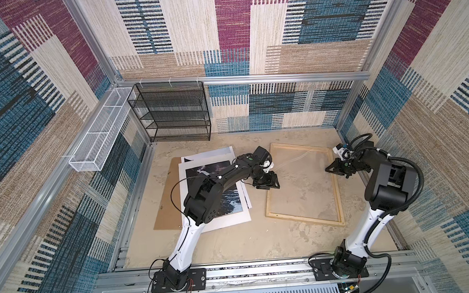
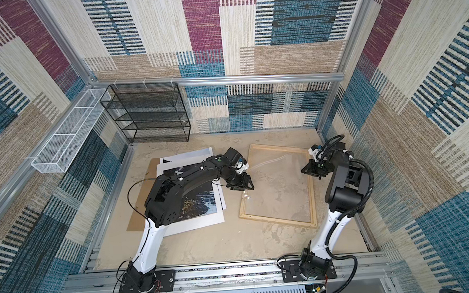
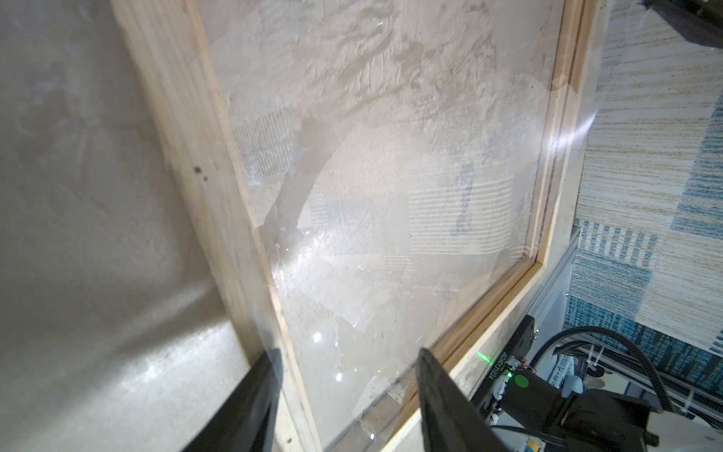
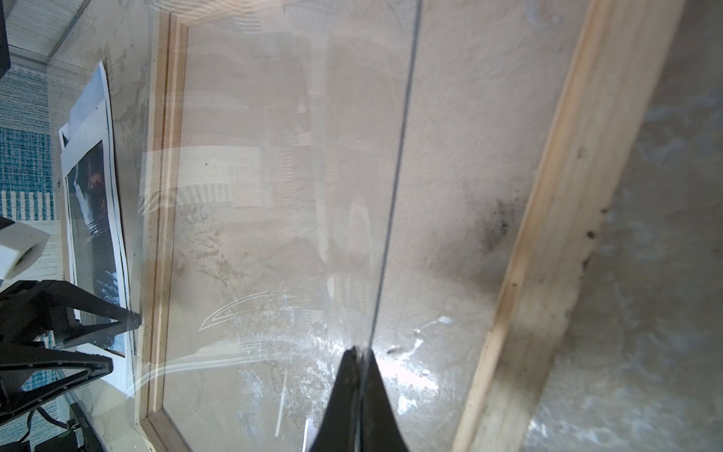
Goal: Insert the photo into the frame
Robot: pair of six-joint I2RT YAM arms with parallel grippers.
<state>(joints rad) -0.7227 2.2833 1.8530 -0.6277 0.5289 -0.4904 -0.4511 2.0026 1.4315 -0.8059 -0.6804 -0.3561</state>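
Frame, thin pale wood, lies flat on the table's right side, clear sheet in it. Waterfall photo, dark with a white edge, sits in the pile to its left. Right gripper is pinched on the sheet's edge; left gripper is half open, holding nothing.

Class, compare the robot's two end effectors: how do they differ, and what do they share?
The left end effector stands open; the right end effector is shut on the clear sheet's edge. The left is at the frame's left rail, the right over its right side. Both are black and at the frame.
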